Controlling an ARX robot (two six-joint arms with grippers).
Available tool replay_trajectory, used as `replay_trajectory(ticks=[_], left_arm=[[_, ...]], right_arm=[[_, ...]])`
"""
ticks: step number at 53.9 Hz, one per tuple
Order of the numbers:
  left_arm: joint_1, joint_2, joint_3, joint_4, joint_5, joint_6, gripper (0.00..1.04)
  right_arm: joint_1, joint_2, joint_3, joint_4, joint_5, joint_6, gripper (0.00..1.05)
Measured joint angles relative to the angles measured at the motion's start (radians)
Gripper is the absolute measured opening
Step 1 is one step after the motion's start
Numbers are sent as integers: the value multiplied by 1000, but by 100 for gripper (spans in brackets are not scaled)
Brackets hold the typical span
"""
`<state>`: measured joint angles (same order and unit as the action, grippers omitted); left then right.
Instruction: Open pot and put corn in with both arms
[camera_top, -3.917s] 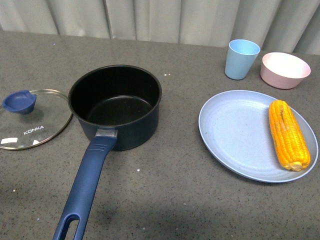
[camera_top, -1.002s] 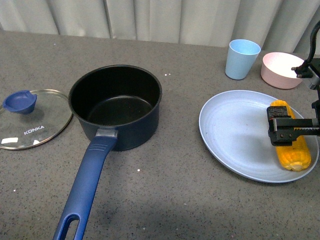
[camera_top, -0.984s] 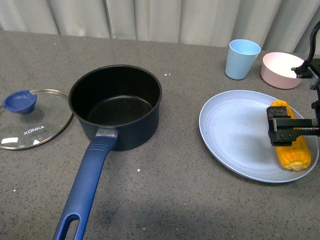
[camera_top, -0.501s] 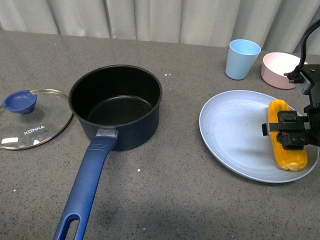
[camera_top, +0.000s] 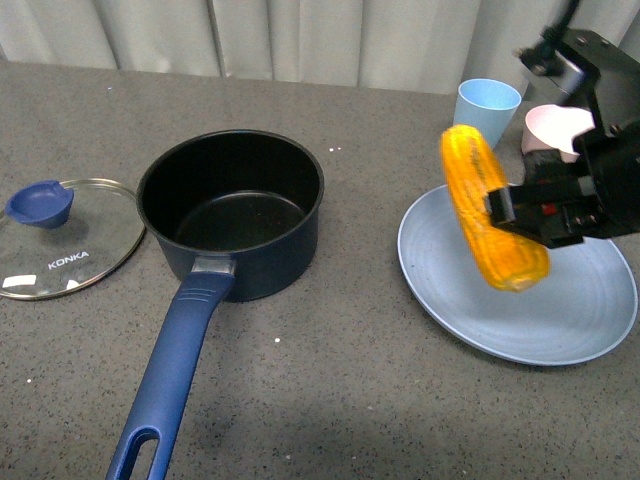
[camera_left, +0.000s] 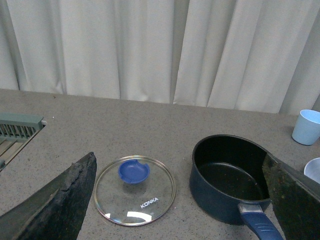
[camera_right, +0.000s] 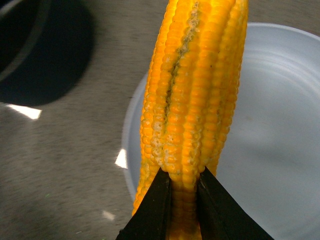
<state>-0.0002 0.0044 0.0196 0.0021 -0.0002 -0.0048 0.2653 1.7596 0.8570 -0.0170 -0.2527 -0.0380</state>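
Observation:
The dark navy pot stands open left of centre, its long blue handle pointing at me. Its glass KONKA lid lies flat on the table to the pot's left. My right gripper is shut on the yellow-orange corn and holds it in the air above the left part of the blue plate. In the right wrist view the corn sits between the black fingers. My left gripper is open and empty, on the near side of the lid and pot; it does not show in the front view.
A light blue cup and a pink bowl stand at the back right behind the plate. A curtain hangs along the table's far edge. A grey rack shows at the far left of the left wrist view.
My right gripper closed on the corn on the plate and lifted it up and to the left, off the plate. Pot and lid have not moved.

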Motion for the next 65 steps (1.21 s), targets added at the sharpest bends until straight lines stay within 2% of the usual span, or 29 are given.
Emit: replay_trajectory(ticks=[5,20,29,42,43,48,57,65], left_arm=[[0,0,0,0,0,0,98],[0,0,0,0,0,0,98],[0,0,0,0,0,0,98],[0,0,0,0,0,0,98],[0,0,0,0,0,0,98],[0,0,0,0,0,0,98],[0,0,0,0,0,0,98],[0,0,0,0,0,0,98]], right_arm=[[65,2,60,-28,-45,3,8],[220,106,280,-85,-51,40,7],[278,247,456,-152,-35,76,6],[317,372,644,-219,-21,112,6],[319,375,650,-223,-18,113,8],[322,380,653,-232,-19,115,31],[322,381,653,-232,-16,116,58],[320,381,653,-218,2,116,89]])
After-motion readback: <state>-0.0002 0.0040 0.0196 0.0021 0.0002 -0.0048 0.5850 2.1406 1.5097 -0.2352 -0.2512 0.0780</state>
